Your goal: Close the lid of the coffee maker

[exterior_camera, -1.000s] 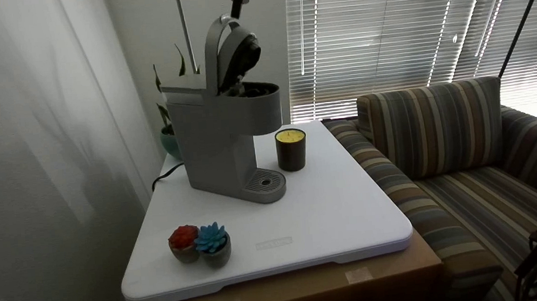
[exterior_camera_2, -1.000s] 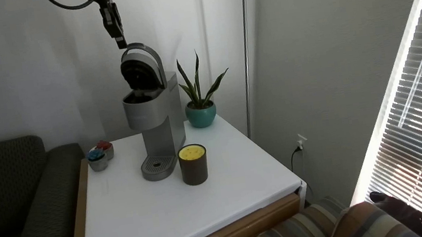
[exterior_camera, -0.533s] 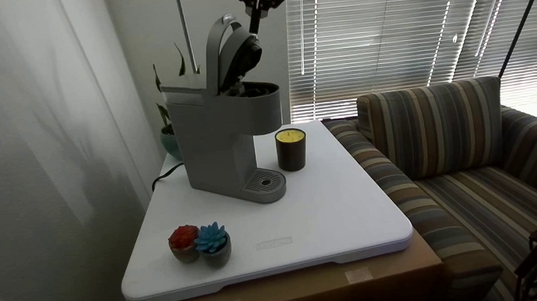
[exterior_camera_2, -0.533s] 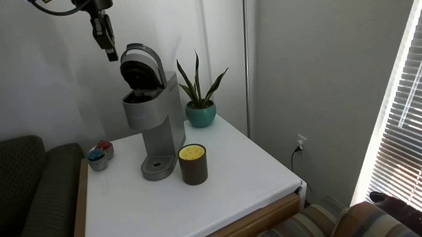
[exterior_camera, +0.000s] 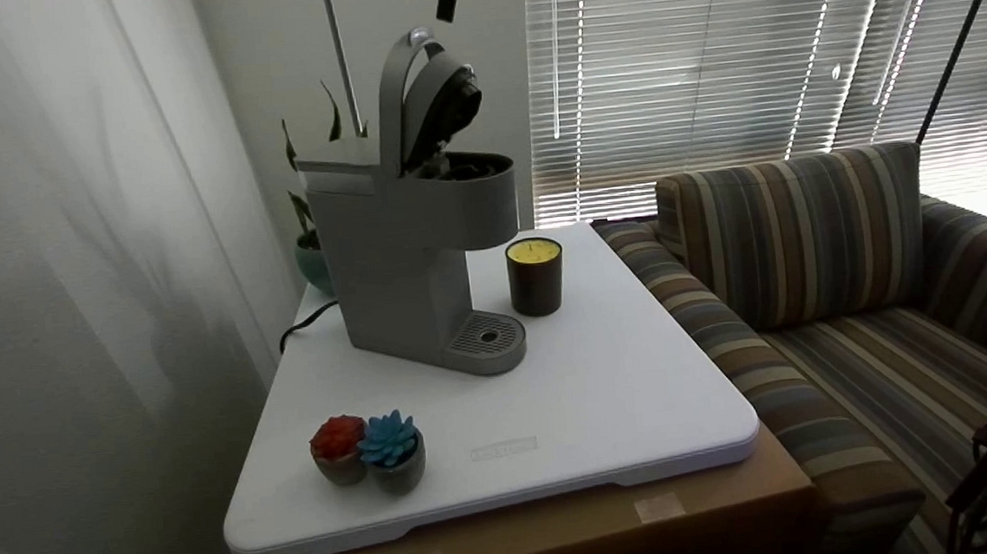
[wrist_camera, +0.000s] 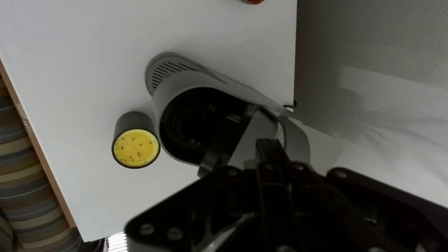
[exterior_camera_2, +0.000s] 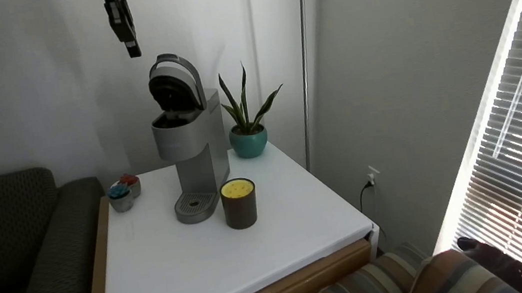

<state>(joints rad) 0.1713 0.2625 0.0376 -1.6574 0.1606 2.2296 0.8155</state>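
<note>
Grey and boxy, the coffee maker stood upright on the white tabletop, left of centre in both exterior views, and its lid was up, tilted back over the machine's open top with the black underside on show! Down from the upper left of an exterior view pointed the gripper, jaws clenched together, tips near the raised lid but apart from it. Over to the wrist view: that same black gripper crowded the lower right, cutting across part of the lid, while the machine's dark opening sat mid-frame. Left of centre there, near the machine, was a jar candle, yellow on top. And at lower left in an exterior view, a red succulent and a blue succulent stood side by side; a striped armchair took the right side, window blinds above it.
</note>
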